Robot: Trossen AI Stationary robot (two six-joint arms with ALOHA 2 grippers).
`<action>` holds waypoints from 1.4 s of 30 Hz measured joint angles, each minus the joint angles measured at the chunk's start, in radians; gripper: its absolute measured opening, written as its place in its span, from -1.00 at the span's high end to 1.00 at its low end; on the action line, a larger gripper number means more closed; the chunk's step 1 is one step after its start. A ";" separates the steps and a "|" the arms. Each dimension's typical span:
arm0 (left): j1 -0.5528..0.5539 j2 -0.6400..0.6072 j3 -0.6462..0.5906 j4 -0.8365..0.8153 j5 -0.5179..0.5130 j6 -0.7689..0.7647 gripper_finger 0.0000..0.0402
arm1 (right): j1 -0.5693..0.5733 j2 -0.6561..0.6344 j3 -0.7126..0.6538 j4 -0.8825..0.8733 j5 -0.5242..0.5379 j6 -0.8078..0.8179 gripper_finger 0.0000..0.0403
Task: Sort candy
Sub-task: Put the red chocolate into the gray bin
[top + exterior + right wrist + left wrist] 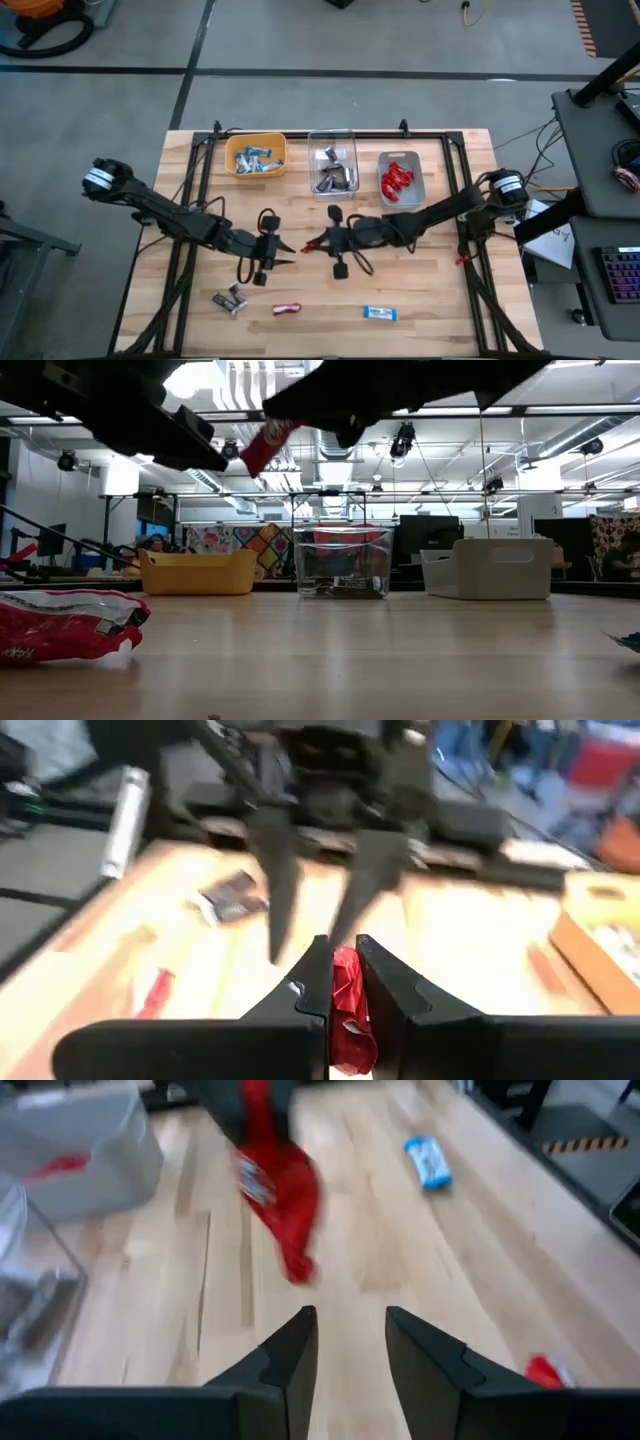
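A: Red wrapper, where is it?

B: The red candy (345, 995) sits pinched between the fingers of the right gripper (312, 242), up over the middle of the wooden table (430, 290).

A: And the left gripper (288, 247)?

B: Its jaws stand spread with nothing between them, the tips just beside the right gripper's, facing it. The red piece hangs just past them.

A: Other candy?

B: Near the front edge lie two brown candies (230, 299), a second red candy (287, 309) and a blue-and-white candy (379, 314). The yellow bin (256, 157), clear bin (333, 165) and grey bin (401, 178) line the far side.
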 joint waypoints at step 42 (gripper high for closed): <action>0.001 -0.095 0.000 -0.373 -0.042 -0.185 0.48 | -0.620 -0.089 0.248 -1.599 0.399 0.616 0.71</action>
